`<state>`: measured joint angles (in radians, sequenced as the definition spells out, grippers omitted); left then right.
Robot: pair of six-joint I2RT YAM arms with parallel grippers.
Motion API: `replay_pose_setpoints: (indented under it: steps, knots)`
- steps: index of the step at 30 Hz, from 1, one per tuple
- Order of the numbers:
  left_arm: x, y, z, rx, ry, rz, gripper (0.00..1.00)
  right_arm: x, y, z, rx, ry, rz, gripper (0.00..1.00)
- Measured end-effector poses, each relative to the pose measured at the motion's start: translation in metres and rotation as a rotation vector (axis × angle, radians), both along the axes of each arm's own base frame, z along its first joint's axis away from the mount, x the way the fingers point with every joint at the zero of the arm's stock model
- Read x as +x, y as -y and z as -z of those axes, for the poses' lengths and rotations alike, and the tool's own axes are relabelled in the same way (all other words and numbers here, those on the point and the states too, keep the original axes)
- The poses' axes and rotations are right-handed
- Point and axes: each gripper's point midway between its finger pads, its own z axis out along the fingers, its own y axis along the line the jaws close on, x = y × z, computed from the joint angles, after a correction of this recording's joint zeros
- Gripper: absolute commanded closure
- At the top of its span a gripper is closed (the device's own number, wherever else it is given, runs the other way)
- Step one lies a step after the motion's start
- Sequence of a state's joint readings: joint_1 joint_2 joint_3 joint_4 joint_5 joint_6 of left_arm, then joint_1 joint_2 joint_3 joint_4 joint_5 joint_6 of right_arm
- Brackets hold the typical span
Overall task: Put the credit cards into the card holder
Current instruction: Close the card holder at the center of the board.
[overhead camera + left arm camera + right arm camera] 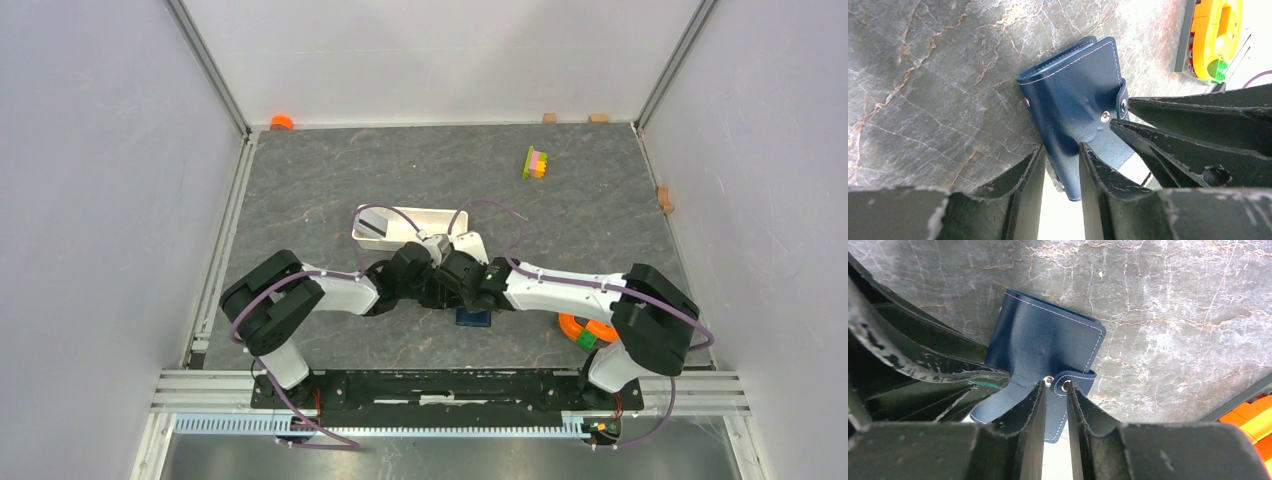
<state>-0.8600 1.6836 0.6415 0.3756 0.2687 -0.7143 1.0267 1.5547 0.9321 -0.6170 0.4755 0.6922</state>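
Note:
The card holder [1073, 95], a navy-blue wallet with snap studs, lies folded on the grey marbled table; it also shows in the right wrist view [1048, 335] and partly under the arms in the top view [473, 318]. My left gripper [1061, 155] is shut on one raised edge of its cover. My right gripper [1055, 387] is still closing at the snap strap [1075, 380]. Both grippers meet over the wallet, left [437, 283] and right [462, 290]. One grey credit card [372, 226] lies in the white tray [425, 215]; other cards are hidden.
A yellow-pink-green block stack [535, 162] stands at the far right. An orange and green toy [585, 330] sits close right of the wallet, also in the left wrist view [1218, 35]. Small wooden blocks [665, 198] lie along the walls, and an orange cap [282, 122] lies at the far left.

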Motion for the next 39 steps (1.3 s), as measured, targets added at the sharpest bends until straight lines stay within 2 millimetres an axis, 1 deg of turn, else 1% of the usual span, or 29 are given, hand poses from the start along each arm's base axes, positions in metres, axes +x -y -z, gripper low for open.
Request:
replay_pose_setpoints:
  steps: [6,13,15,18,22,30,34,38,39]
  knots:
    - [0.001,0.001,0.0,-0.003,0.005,-0.001,0.62,-0.001,0.008,0.002,-0.032,0.0,0.018,0.74]
    - [0.002,0.002,0.0,-0.007,0.009,-0.003,0.62,0.001,0.008,0.003,-0.035,0.008,0.025,0.75]
    - [0.002,0.002,0.0,-0.007,0.01,-0.003,0.62,0.002,0.007,0.004,-0.034,0.011,0.026,0.78]
    - [0.002,0.002,0.0,-0.007,0.01,-0.003,0.62,0.003,0.006,0.008,-0.041,0.012,0.027,0.85]
    - [0.003,0.002,0.0,-0.008,0.011,-0.003,0.62,0.006,0.006,0.009,-0.049,0.024,0.033,1.0]
    - [0.003,0.002,0.0,-0.008,0.011,-0.003,0.62,0.007,0.01,0.011,-0.038,0.049,0.045,1.0]
    - [0.003,0.002,0.0,-0.008,0.011,-0.003,0.62,0.007,0.017,0.005,-0.031,0.076,0.061,1.0]
    - [0.003,0.002,0.0,-0.008,0.012,-0.003,0.62,0.01,0.027,-0.005,-0.042,0.121,0.091,1.0]
    - [0.003,0.003,0.0,-0.009,0.012,-0.003,0.62,0.01,0.03,-0.006,-0.048,0.13,0.099,0.93]
